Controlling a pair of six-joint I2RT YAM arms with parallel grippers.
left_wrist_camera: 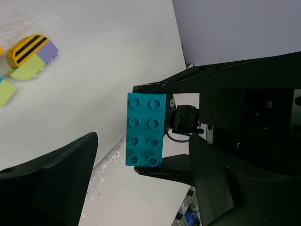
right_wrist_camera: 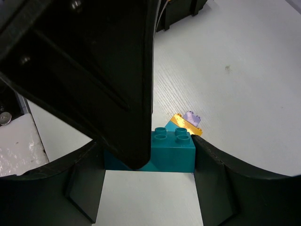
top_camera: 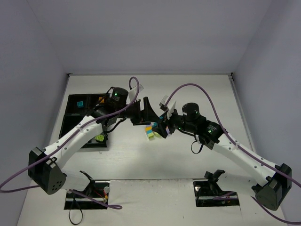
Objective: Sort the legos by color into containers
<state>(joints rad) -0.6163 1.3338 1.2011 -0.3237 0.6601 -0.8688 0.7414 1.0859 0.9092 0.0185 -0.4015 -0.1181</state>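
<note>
A white tag [top_camera: 164,100] hangs from the cable by the right arm, its print too small to read. Over the middle of the matte white worktop [top_camera: 197,94], the right claw [right_wrist_camera: 149,150] grips a teal brick [left_wrist_camera: 146,129]. It is glossy plastic, oblong, with two rows of four round studs, and is pinched by its short ends between two slim black fingers. The left claw [left_wrist_camera: 143,141] is spread wide, its broad dull-black fingers on either side of the brick and not touching it; in the right wrist view, one of them hides the brick's left half.

On the worktop beneath lies a loose cluster: a rounded yellow-orange piece with black stripes [left_wrist_camera: 27,49], a lavender brick [left_wrist_camera: 51,51] against it, and a lime piece [left_wrist_camera: 26,71] just beside them.

The black tray [top_camera: 71,109] sits to the left, squared off into compartments. A small teal piece [top_camera: 80,102] lies in the far-left one, an orange piece [top_camera: 100,100] in the far-right one, and a yellow-green piece [top_camera: 99,138] in the near-right one.
</note>
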